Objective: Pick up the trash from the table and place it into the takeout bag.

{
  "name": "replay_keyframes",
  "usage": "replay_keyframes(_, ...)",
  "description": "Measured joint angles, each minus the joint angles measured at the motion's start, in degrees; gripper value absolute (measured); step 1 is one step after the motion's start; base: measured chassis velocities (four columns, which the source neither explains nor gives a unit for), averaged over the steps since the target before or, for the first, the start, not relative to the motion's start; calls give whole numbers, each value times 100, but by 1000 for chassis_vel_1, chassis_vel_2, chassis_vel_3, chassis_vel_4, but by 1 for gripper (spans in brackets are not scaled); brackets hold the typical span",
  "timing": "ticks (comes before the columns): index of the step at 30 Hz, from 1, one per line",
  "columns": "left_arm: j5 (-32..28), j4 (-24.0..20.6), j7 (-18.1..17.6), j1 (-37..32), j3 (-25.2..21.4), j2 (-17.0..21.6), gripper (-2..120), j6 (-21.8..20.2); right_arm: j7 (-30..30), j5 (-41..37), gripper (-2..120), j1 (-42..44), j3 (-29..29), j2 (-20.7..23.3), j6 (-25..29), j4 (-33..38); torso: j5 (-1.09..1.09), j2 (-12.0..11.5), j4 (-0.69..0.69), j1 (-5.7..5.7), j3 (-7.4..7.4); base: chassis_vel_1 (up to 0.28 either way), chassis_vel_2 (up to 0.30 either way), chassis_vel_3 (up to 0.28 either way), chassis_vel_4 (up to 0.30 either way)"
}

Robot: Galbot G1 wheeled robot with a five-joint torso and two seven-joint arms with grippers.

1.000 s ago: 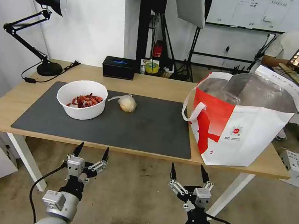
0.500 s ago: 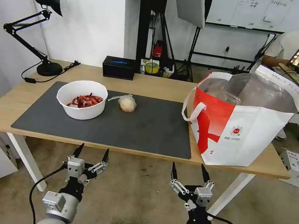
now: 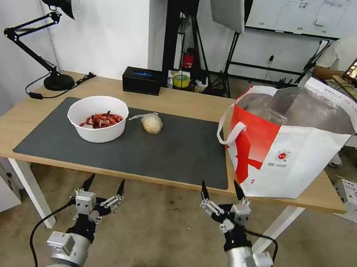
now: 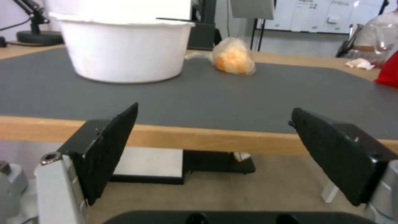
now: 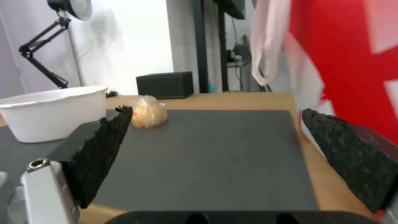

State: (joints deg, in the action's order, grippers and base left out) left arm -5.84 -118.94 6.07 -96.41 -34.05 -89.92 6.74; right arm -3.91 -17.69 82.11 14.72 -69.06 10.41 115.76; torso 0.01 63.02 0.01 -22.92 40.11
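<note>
The white bowl (image 3: 97,118) of red shells sat on the grey mat (image 3: 175,155) near the bench's (image 3: 183,100) left end; the clear bag (image 3: 151,123) with a beige lump lay just beside it; tipping the bowl could spill shells. The takeout bag (image 3: 283,154) stood open at the right end. The left hand (image 3: 104,184) and right hand (image 3: 220,189) hung below the front edge, both wide open, holding nothing.

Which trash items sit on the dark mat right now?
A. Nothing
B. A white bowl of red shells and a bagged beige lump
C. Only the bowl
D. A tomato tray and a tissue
B: the white bowl of red shells and the bagged beige lump rest apart on the dark mat.
</note>
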Motion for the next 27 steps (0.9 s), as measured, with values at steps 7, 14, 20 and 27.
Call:
replay_keyframes(7, 0, 58, 12, -96, -236, -90, 100, 82, -56, -440, 100, -802, -484, 262, -155, -498, -1, 0, 0, -1, 0, 0, 0, 0, 0)
replay_keyframes(14, -37, 40, 18, -171, -437, -123, 100, 105, -132, -809, 100, -1590, -986, 349, -306, -866, -1, 0, -1, 0, 0, 0, 0, 0, 0)
replay_keyframes(20, -50, 7, 19, -231, -517, -136, 100, 122, -236, -1124, 100, -2325, -1390, 340, -440, -1198, -1, 0, -1, -1, 0, 0, 0, 0, 0)
replay_keyframes(27, -93, -11, 19, -255, -643, -136, 100, 137, -389, -1620, 100, -3647, -2086, 178, -679, -2021, -1, 0, -1, -1, 0, 0, 0, 0, 0)
